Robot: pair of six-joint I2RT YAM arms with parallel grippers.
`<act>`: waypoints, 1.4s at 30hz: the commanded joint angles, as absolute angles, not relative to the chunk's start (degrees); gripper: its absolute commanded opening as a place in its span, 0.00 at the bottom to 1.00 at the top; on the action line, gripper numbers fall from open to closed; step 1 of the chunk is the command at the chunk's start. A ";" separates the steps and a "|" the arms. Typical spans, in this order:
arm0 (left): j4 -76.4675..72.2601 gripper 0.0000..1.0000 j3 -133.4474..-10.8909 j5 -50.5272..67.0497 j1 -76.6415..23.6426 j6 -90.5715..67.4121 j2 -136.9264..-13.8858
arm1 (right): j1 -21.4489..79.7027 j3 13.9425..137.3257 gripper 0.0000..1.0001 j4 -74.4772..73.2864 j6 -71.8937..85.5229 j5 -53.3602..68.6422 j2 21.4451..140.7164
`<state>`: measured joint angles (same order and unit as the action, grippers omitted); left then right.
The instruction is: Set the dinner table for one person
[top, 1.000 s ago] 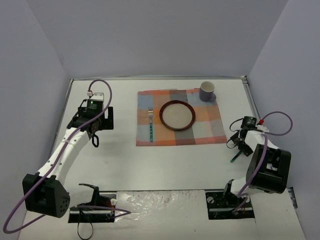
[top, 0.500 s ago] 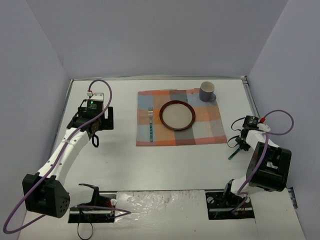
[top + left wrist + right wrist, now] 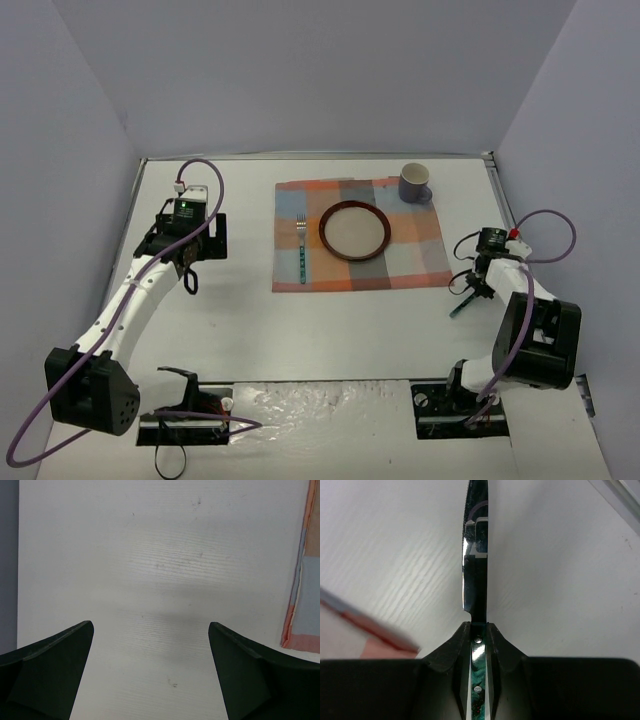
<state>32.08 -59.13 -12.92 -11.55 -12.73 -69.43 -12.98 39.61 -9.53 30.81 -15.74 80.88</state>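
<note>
Pinching green-handled steel knife [image 3: 476,555] by handle with right hand [image 3: 478,630], just beside orange-and-blue plaid cloth mat [image 3: 410,255] at its 4 o'clock; with left hand [image 3: 150,625] spread wide above large flat white rectangular counter [image 3: 330,320], at mat's 9 o'clock

My left arm [image 3: 130,295] and right arm [image 3: 512,272] had white links, black joints and black bases. A purple cable [image 3: 200,161] ran along each. A green light [image 3: 184,209] glowed on the left wrist; the fingers [image 3: 45,675] were matte black.
</note>
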 commanded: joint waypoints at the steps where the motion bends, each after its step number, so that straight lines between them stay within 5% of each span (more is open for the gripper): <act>1: 29.53 0.97 -60.62 -13.07 -11.34 -13.77 -68.32 | -4.83 47.54 0.00 -12.27 27.68 -22.40 75.36; 16: 29.78 0.97 -60.52 -14.10 -11.34 -13.49 -67.42 | 17.01 63.47 0.00 -13.74 11.07 -19.62 86.94; 42: 29.98 0.97 -60.39 -15.21 -11.34 -12.93 -67.96 | 15.34 66.57 0.00 -5.95 4.03 -10.65 104.17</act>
<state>32.12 -59.13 -13.83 -11.55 -12.69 -68.88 17.24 64.97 -9.13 4.53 -11.58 104.83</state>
